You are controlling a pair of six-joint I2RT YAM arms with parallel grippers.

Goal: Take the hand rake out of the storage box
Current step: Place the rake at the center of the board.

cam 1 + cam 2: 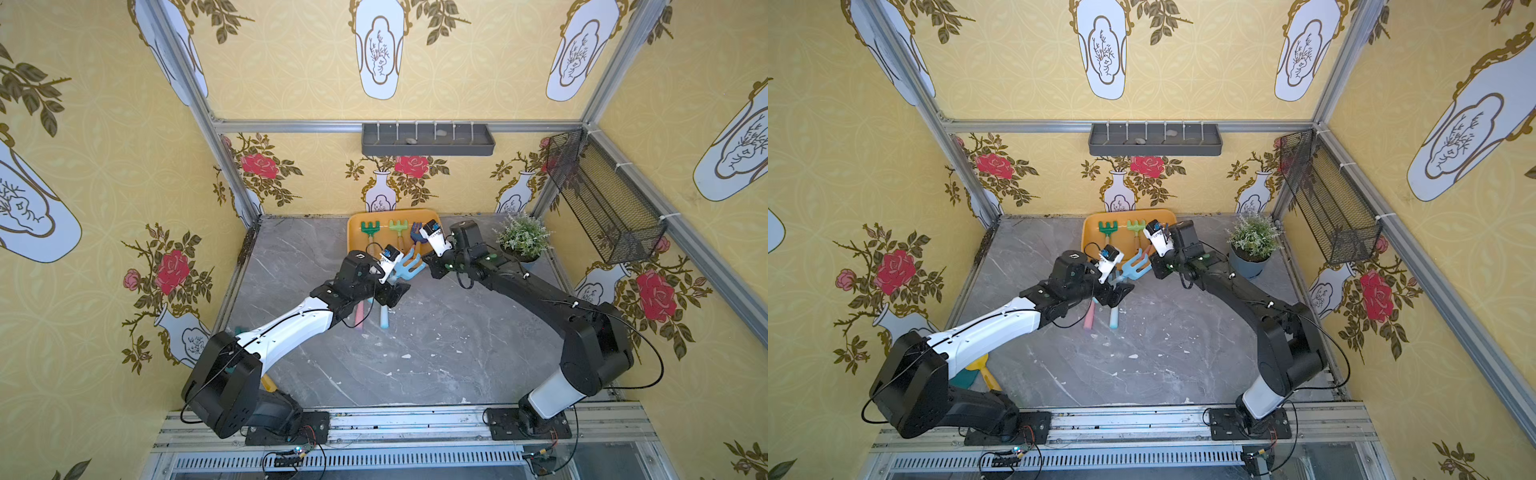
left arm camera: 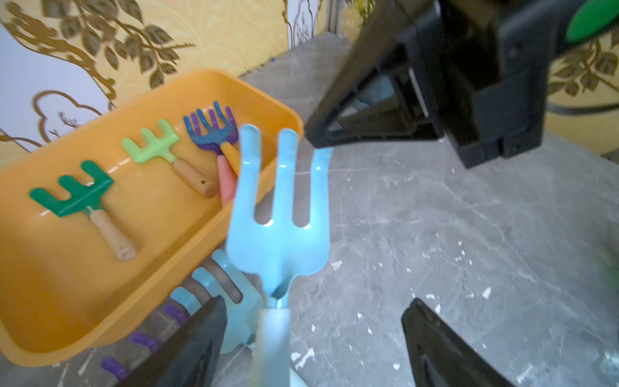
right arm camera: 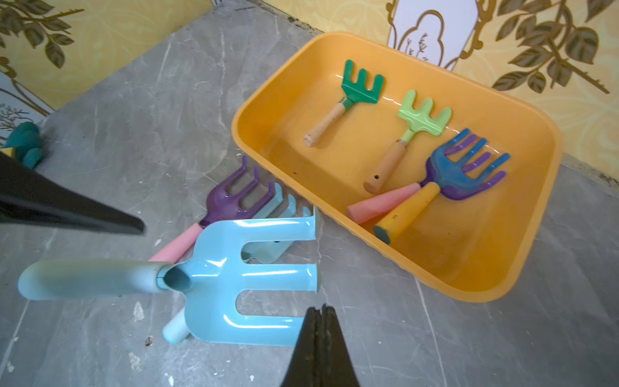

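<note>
The orange-yellow storage box (image 3: 469, 234) stands at the back of the table (image 1: 355, 241). In it lie a dark green hand rake (image 3: 361, 87), a light green one (image 3: 423, 115) and a blue one stacked on a purple one (image 3: 465, 167). A light blue hand rake (image 3: 214, 295) (image 1: 409, 268) is outside the box, over a purple rake (image 3: 234, 197) and another light blue one (image 3: 274, 228). My left gripper (image 2: 315, 303) is open, with the blurred handle between its jaws near one finger. My right gripper (image 3: 320, 310) is shut, its tip over one tine's end.
A potted plant (image 1: 521, 239) stands right of the box, close to my right arm. A grey trough (image 1: 428, 141) hangs on the back wall and a black mesh basket (image 1: 598, 195) on the right wall. A yellow and teal tool (image 1: 976, 370) lies under my left arm.
</note>
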